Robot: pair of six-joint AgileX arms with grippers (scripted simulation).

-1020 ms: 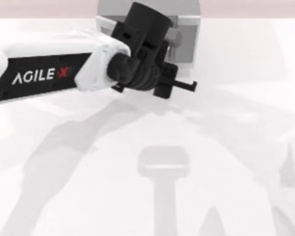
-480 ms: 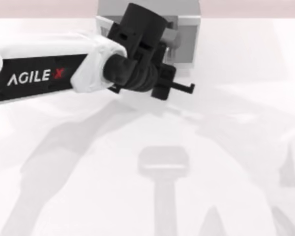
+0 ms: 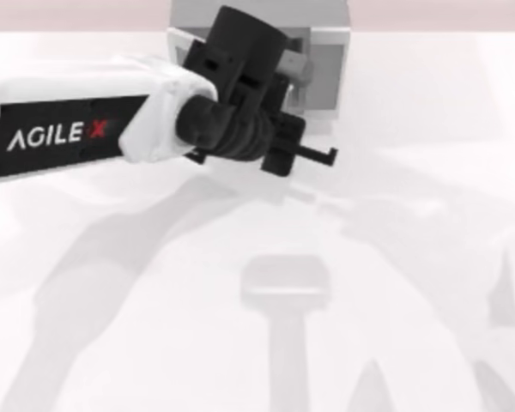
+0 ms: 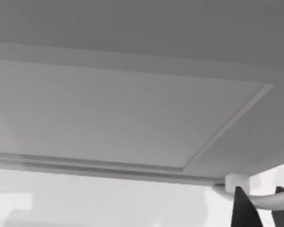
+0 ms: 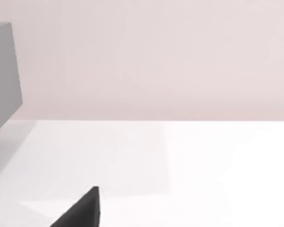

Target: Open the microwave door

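The grey microwave [image 3: 322, 13] stands at the back middle of the table. In the top view my left arm covers most of the microwave door; only a light slanted edge [image 3: 182, 41] shows at its left. The left wrist view is filled by the microwave door [image 4: 109, 109] with its large window. The pale bar handle [image 4: 255, 201] runs along the door's edge. My left gripper [image 4: 263, 210] is shut on it, one dark fingertip [image 4: 244, 208] on each side. My right gripper [image 5: 85, 210] is parked off the top view.
The white table [image 3: 240, 343] spreads out in front of the microwave, crossed by arm shadows. A pale pink wall runs behind it. In the right wrist view a side of the grey microwave [image 5: 4, 75] stands far off.
My left arm has drawn back a little toward the left, and the gripper at the handle has shifted left with it. The right arm has not moved.
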